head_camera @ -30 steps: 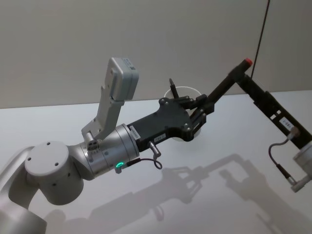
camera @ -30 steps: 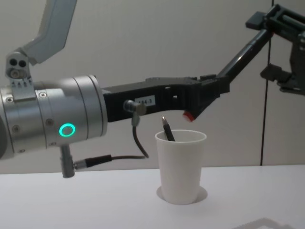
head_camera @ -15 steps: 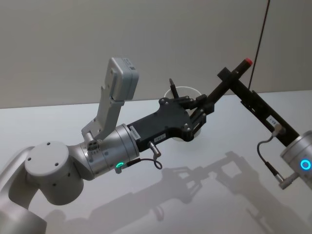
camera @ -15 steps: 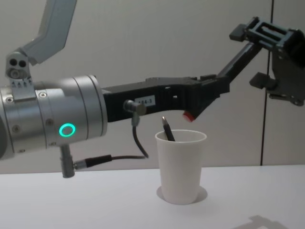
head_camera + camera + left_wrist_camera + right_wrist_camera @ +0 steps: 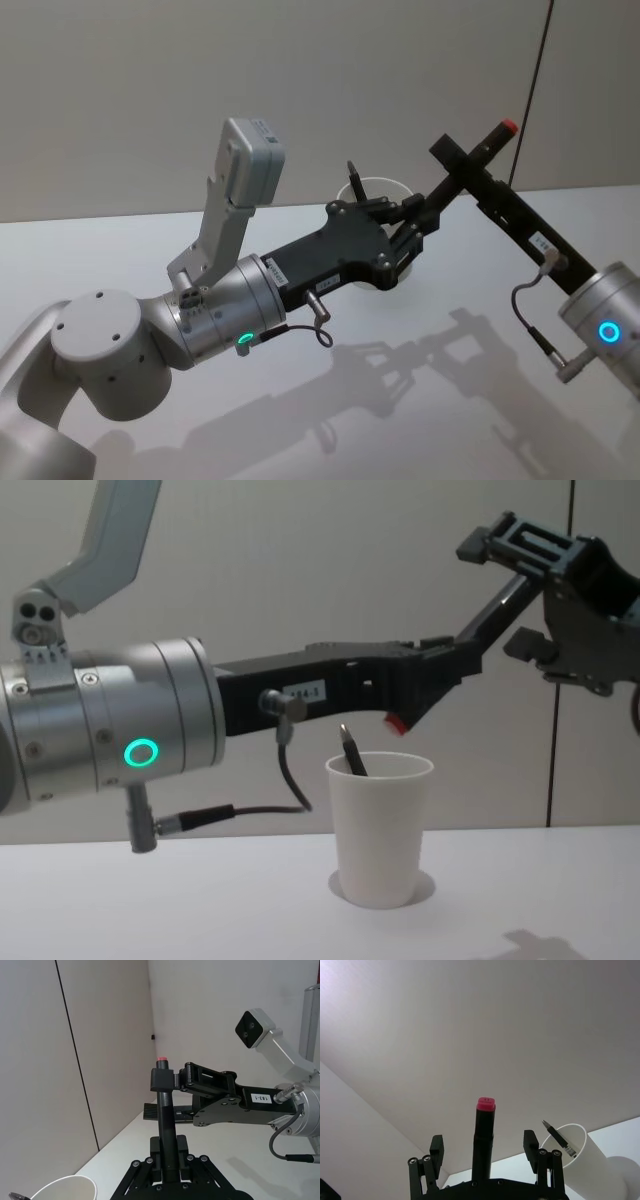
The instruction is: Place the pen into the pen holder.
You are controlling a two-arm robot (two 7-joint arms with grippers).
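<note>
My claw [image 5: 483, 1137] is spread wide, its fingers [image 5: 436, 1146] clear of the black, red-tipped rod [image 5: 485, 1110] upright between them. Just beside one finger, the pen [image 5: 559, 1138] pokes tilted from the white pen holder [image 5: 585, 1162].

A small white label [image 5: 305, 691] sits on the black body of the left gripper [image 5: 445, 670] in the chest view. Its dark print looks like "184-3", though the digits are not certain. In the left wrist view a second label [image 5: 261, 1097], also white, sits on the body of the right gripper [image 5: 159, 1094] and reads roughly "183-1". In the head view a near sticker [image 5: 275, 272] on the left gripper's body and a far sticker [image 5: 540, 240] on the right gripper's long black body carry print too small to read. A green ring light [image 5: 141, 752] glows on the left arm's wrist. A blue ring light [image 5: 605, 332] glows on the right arm's wrist.
</note>
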